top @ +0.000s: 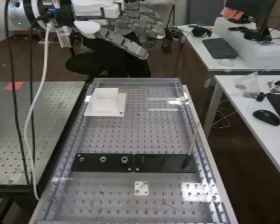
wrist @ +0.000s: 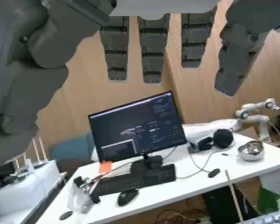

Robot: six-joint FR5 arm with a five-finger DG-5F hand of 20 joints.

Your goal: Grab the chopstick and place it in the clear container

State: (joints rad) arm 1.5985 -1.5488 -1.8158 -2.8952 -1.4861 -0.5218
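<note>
The dark grey hand point(top: 133, 31) is up at the top of the high view, beyond the bench's far end and well away from the chopstick. In the wrist view, the hand point(wrist: 152, 52) has straight, spread fingers with nothing between them. A thin tan chopstick point(top: 193, 139) stands slightly tilted at the right end of the black plate; its lower end is dark there. The wrist view has the chopstick point(wrist: 234, 196) low down, in front of the floor. Low see-through walls point(top: 139, 81) surround the perforated bench top; I cannot tell if they are the clear container.
A black plate point(top: 104, 162) with round fittings crosses the bench. Near the far left corner sits a white block on a white base point(top: 115, 110). To the right stand white desks point(top: 242, 107) with a keyboard and mouse; cables hang at the left. A metal bowl point(wrist: 251, 150) rests on a desk.
</note>
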